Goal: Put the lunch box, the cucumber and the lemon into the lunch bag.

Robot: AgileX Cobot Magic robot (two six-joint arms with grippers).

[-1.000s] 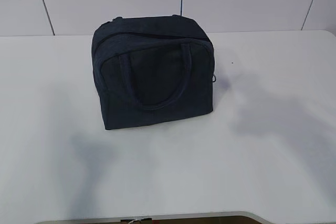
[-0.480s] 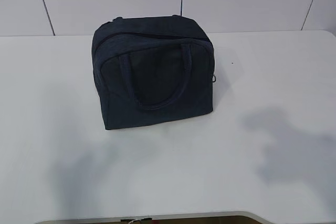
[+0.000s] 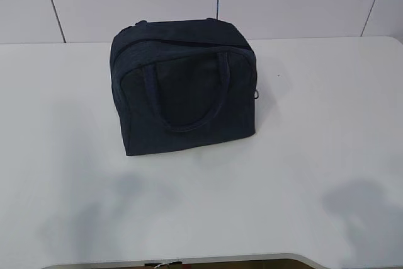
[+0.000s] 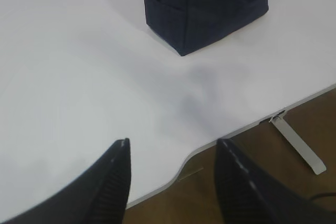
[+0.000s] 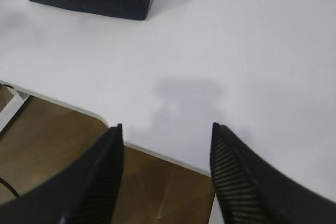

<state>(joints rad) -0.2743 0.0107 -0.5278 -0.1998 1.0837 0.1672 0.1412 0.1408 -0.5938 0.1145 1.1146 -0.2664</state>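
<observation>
Lunch bag [image 3: 184, 86] upright near tabletop [image 3: 302, 155] far edge, zipped. Left gripper [image 4: 173, 169] and right gripper [image 5: 165, 153] raised over near edge, jaws half open, empty.

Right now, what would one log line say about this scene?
lunch bag: upright on table, zipped | left gripper: open, empty | right gripper: open, empty | food items: unseen

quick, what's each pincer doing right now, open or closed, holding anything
Left pincer: open, holding nothing, above the table edge.
Right pincer: open, holding nothing, above the table edge.
</observation>
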